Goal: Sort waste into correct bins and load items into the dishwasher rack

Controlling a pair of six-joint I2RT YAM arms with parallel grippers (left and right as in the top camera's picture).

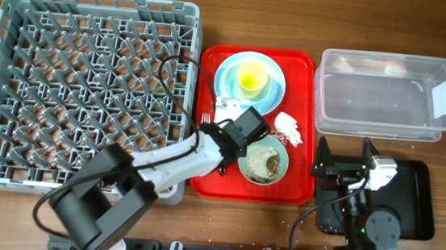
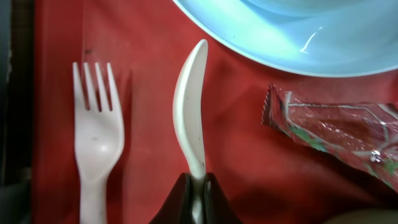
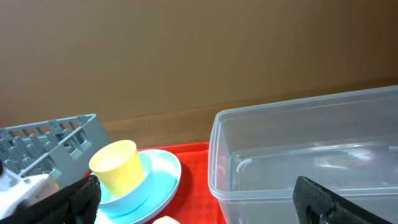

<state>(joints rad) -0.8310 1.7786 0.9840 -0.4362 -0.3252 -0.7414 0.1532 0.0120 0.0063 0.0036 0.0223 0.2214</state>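
Now loading cutlery: gripping white plastic spoon by handle in left jaws, edge-up over flat red tray.
Next, probably: lift clear, carry to large grey pegged plastic crate. Holding right jaws wide, empty.

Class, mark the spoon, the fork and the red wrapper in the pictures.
spoon [image 2: 189,106], left wrist view, on its bowl.
fork [image 2: 96,134], left wrist view, just below its tines.
wrapper [image 2: 336,127], left wrist view, on its crinkled middle.
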